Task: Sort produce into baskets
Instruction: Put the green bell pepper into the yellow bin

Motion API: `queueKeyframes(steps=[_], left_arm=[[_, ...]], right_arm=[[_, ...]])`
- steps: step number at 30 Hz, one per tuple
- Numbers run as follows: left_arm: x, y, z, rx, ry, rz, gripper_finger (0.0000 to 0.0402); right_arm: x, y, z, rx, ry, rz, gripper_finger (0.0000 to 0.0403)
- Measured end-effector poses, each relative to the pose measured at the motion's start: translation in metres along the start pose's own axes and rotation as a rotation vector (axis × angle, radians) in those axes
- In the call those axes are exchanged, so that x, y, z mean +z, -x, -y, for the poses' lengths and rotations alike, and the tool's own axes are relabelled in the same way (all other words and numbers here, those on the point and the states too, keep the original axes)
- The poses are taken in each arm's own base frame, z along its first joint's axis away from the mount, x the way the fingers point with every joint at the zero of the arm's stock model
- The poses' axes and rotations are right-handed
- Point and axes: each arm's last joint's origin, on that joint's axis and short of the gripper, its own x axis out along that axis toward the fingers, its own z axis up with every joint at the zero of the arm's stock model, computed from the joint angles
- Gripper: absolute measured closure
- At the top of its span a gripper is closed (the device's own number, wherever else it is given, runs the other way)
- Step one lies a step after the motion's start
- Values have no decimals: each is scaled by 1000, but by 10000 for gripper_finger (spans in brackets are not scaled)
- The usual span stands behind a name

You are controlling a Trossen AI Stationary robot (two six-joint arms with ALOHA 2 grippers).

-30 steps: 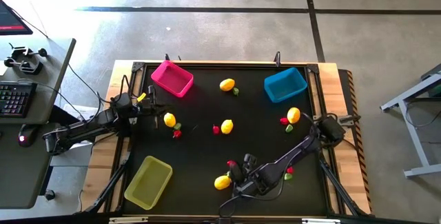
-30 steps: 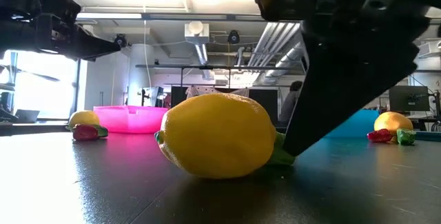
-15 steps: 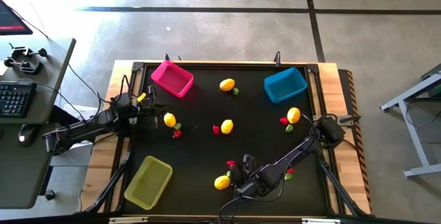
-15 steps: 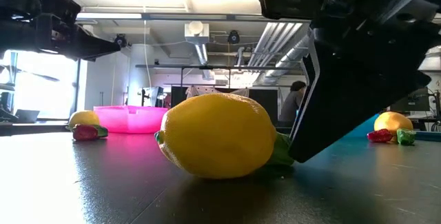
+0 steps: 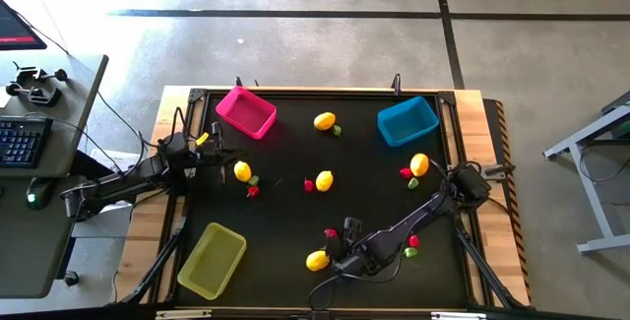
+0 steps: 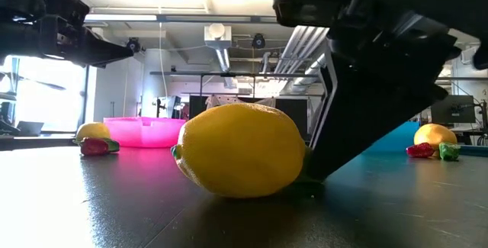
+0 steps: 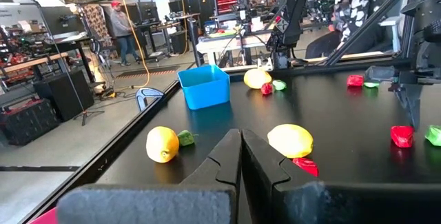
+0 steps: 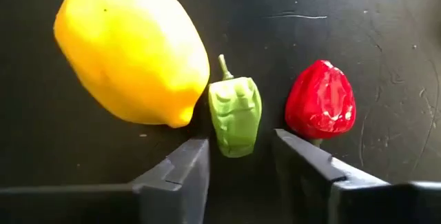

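No legible text, label, brand name, number or sign appears in any view. The produce and the baskets carry no readable markings, the black table surface has scratches but no writing, and the equipment in the room behind the table shows no lettering clear enough to read.
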Motion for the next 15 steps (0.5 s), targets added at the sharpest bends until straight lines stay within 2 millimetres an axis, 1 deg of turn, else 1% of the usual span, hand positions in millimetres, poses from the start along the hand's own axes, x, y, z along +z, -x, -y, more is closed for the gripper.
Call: queueKeyframes(steps=[6,8,10,15], left_arm=[[0,0,0,0,0,0,402],[0,0,0,0,0,0,402],[0,0,0,0,0,0,401],[0,0,0,0,0,0,402]], right_arm=[[0,0,-1,20,10,-16,361],[-2,2,-2,28,27,-19,387],[-3,3,-4,40,47,-27,394],[-2,13,-5,47,80,-121,380]])
